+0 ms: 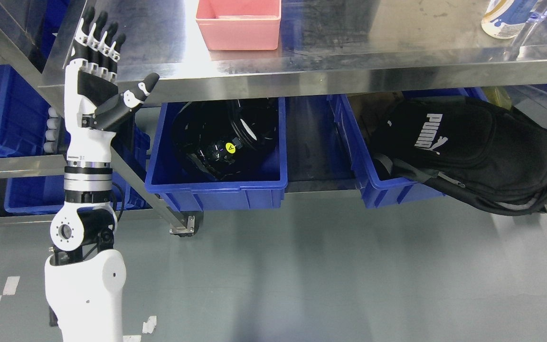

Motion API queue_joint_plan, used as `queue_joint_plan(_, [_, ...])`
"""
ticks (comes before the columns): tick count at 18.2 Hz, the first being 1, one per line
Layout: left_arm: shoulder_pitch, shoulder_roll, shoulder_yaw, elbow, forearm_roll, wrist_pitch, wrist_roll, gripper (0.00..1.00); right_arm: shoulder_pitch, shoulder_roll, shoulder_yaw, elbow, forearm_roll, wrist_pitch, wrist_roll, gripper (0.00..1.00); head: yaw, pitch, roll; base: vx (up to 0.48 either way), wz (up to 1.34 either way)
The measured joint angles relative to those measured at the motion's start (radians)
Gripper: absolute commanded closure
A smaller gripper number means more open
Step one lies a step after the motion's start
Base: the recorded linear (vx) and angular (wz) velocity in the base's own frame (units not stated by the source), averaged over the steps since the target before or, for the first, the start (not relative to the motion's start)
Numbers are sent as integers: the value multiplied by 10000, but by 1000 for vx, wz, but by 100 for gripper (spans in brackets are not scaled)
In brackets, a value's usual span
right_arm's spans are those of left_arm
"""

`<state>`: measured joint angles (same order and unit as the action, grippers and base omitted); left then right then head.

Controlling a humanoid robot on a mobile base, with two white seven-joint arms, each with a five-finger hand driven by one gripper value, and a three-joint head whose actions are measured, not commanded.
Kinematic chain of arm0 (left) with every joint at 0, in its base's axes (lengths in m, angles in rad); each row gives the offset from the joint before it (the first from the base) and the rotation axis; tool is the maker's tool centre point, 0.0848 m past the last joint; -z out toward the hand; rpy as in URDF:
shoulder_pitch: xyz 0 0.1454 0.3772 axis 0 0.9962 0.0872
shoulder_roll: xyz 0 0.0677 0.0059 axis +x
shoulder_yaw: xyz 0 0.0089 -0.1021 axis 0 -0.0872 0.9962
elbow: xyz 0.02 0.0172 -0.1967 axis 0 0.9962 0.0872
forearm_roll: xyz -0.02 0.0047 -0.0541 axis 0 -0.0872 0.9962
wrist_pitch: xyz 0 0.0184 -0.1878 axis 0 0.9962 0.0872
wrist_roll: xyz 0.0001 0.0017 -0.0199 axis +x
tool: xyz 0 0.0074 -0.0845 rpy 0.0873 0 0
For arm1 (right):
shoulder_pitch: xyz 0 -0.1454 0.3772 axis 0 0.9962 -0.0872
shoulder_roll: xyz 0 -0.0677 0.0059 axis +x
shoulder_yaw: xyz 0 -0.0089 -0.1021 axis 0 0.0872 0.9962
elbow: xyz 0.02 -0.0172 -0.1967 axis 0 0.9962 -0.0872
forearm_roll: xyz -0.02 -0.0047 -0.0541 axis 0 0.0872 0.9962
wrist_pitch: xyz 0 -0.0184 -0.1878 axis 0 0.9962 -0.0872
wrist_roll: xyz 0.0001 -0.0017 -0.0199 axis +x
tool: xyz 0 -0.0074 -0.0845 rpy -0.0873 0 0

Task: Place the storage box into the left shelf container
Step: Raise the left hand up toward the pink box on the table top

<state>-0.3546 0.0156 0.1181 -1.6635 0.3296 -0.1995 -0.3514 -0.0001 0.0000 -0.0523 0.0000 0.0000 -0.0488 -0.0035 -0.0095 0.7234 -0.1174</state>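
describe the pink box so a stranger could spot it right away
Look at the steel table running across the top of the picture. The pink box sits on it, left of middle, above a blue bin. It is the only pink thing; the bins below are all blue.

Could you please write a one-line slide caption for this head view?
Left hand raised open beside the steel table bearing a pink plastic storage box, above blue shelf bins.

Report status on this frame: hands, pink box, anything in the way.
Left hand raised, fingers spread, empty; right hand out of view. Pink storage box sits untouched on the steel shelf top. Left blue bin below already holds black gear.
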Motion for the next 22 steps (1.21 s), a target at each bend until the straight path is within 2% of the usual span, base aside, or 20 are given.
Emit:
queue_joint_plan(6, [-563,241,408,40,11,932,-850,0,0,0,0,0,0,-2,0,0,0,0,0,0,0])
queue_joint_plan(12, [-1894,1256,472,487,-457,1179,-2584,0,1,0,0,0,0,-5,-34,0,0,0,0,0,0])
queue_joint_plan(15, [-2908,1927,107,919,-1335,1200,-3650,1,1,0,0,0,0,-9,-34,0,0,0,0,0,0])
queue_joint_plan(22, [-5668,2944,-1786,2317,-3812,1246,-4654,2,2,0,0,0,0,-14,2,0,0,0,0,0,0])
